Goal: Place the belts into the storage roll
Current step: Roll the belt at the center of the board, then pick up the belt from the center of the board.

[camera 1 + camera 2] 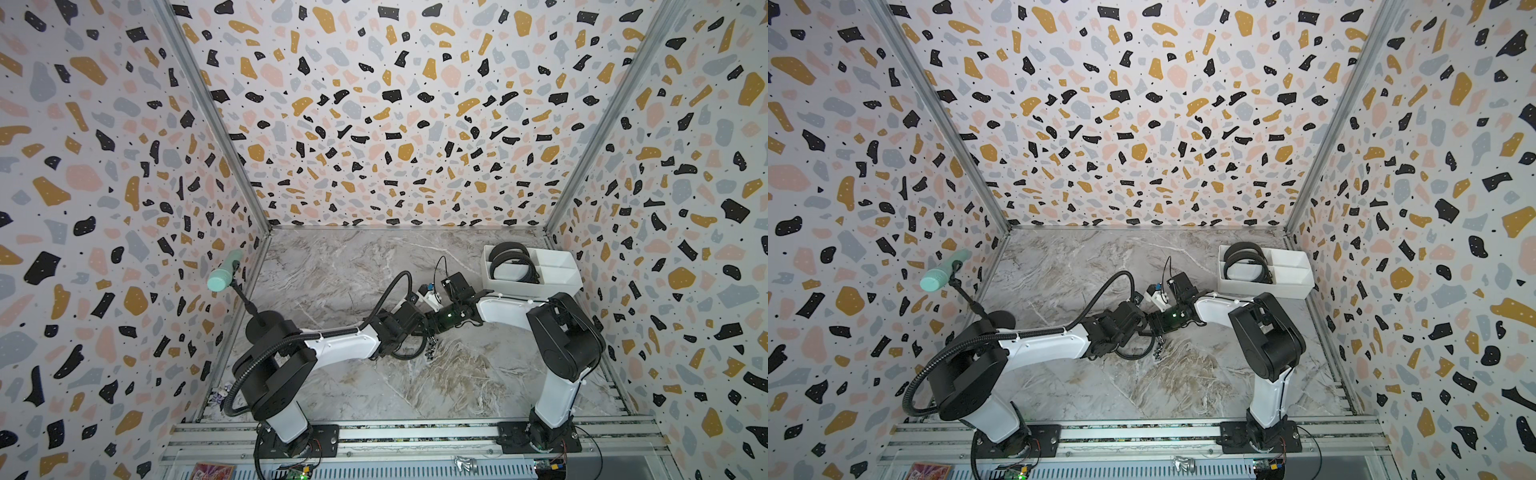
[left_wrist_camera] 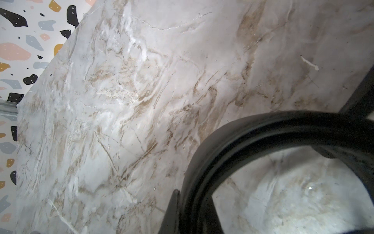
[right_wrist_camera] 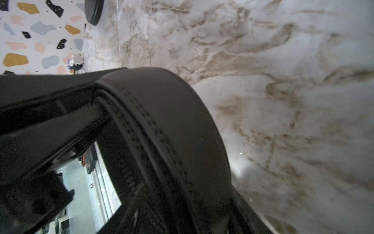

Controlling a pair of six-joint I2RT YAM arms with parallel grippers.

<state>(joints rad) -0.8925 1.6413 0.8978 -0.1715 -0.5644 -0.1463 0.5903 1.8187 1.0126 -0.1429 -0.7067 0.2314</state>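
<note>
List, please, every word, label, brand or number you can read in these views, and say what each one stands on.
No text can be read in any view.
The colourful card at the front edge: printed, but too small and cut off to read.
The crumpled wrapper by the left wall: purple print, blurred.
The belt in the right wrist view: stitching and ribbing only, no letters.

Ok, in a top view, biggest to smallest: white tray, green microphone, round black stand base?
Largest: white tray.
Then: green microphone and round black stand base look about alike; the left arm hides part of the base, so I won't rank them.
</note>
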